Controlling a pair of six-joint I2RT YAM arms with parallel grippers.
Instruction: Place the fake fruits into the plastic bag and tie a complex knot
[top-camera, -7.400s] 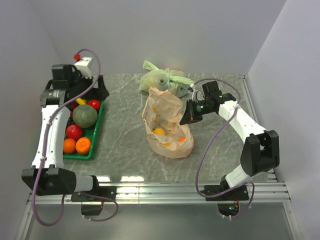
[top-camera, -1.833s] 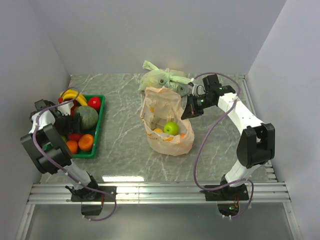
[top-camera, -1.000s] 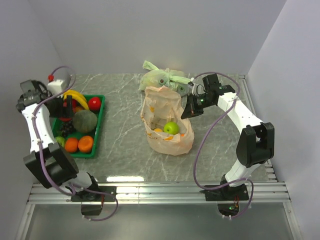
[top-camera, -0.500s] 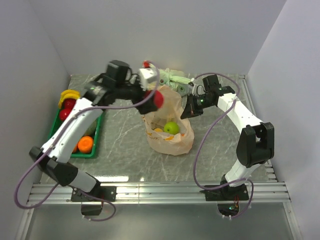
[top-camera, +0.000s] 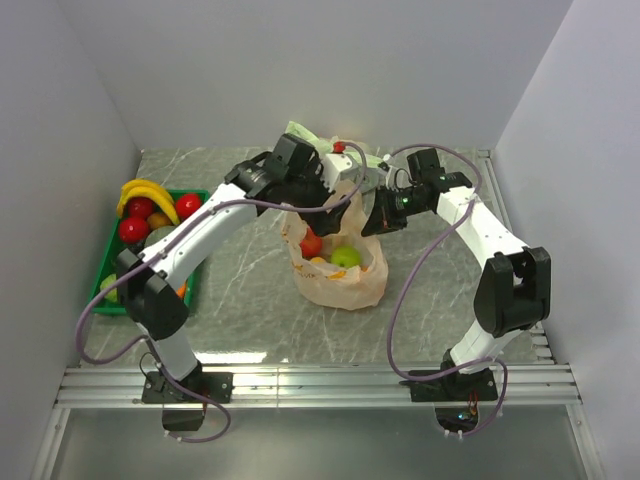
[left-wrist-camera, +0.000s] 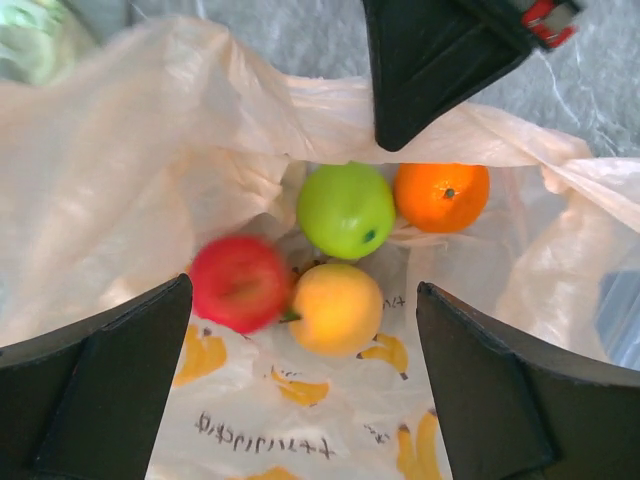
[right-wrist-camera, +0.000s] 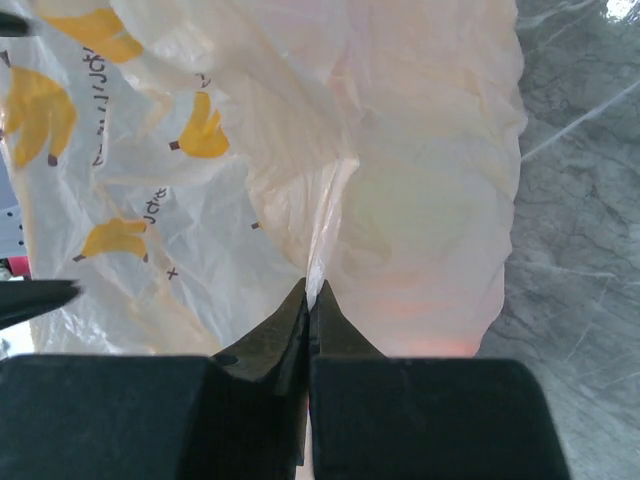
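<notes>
Fruit of glossy red plastic (left-wrist-camera: 238, 283) is inside the thin peach-orange plastic bag (left-wrist-camera: 120, 150) directly beneath my wide-open left hand (left-wrist-camera: 305, 288), while my right hand (right-wrist-camera: 308, 300) pinches the bag's rim, and the next fruits (top-camera: 188, 207) sit well apart leftward in the green tray (top-camera: 197, 194).

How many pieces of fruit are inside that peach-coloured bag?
4: a red one at left, a yellow one beside it, a green one above, an orange at right. The bag folds may hide more.
</notes>
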